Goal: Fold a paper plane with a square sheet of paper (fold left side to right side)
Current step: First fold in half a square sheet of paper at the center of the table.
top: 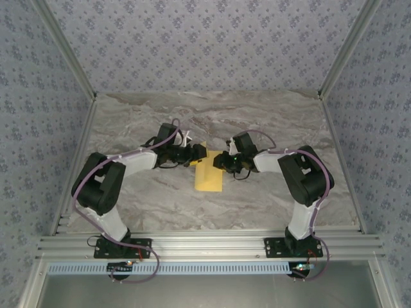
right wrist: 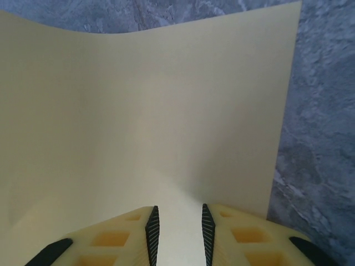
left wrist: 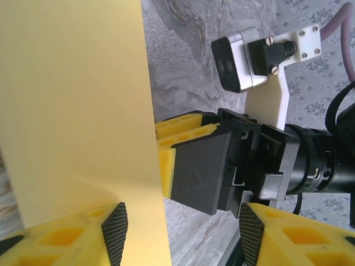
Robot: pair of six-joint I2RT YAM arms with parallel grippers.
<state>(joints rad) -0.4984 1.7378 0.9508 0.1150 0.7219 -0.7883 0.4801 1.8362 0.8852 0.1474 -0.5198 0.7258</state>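
While my right gripper [right wrist: 177,235] releases the paper [right wrist: 150,111] | left gripper [left wrist: 180,230] parted, grasping nothing | risk: unpressed flap springs back, edges misalign, crease skews.

Both grippers crowded the far end of the yellow sheet [top: 209,174], the left gripper [top: 198,154] and right gripper [top: 218,160] nearly meeting. The marble table [top: 270,205] lay open on all other sides.
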